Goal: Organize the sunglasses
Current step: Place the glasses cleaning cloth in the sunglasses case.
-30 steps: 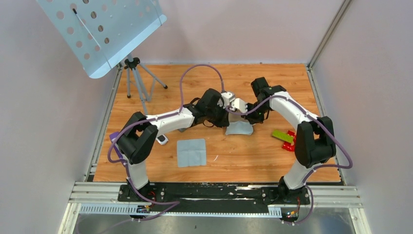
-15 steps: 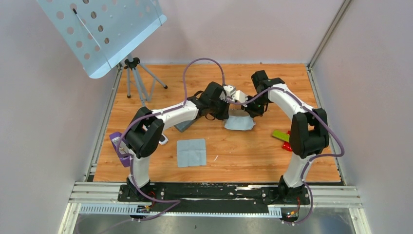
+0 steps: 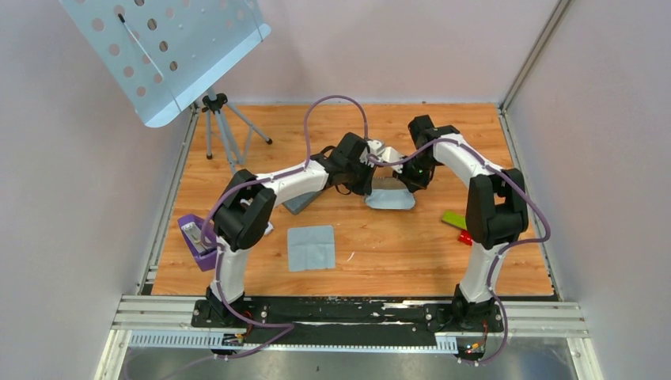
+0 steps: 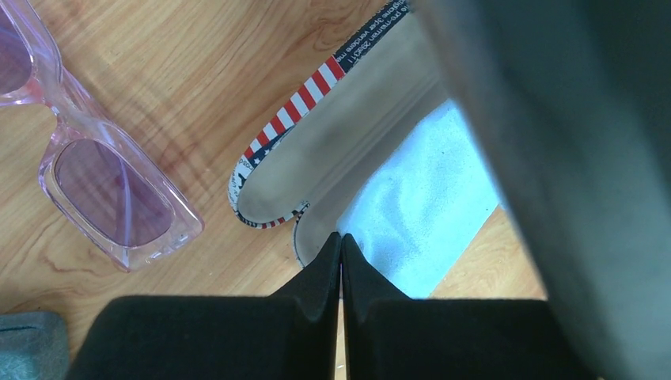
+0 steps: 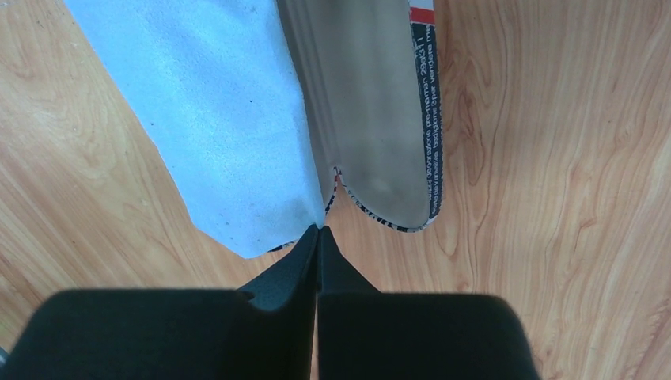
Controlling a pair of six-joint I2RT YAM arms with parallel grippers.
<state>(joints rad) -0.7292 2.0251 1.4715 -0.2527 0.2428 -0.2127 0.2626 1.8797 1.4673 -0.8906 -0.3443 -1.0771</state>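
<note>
The sunglasses, pink-purple tinted with a clear purple frame, lie on the wooden floor left of the open flag-patterned case in the left wrist view. A light blue cloth lies over the case's lower half. My left gripper is shut, with the cloth's edge and the case rim at its tips. My right gripper is shut on the tapering corner of the cloth, beside the case. From above, the cloth lies under both wrists, which hide the sunglasses.
A grey case pokes out under the left forearm. A folded grey cloth lies in front, a purple bin at the left edge, a green and red item at the right. A music stand tripod stands back left.
Both arms reached farther back and lower. The blue cloth, hanging between the grippers a second ago, now lies flatter over the case. Both grippers stayed shut.
</note>
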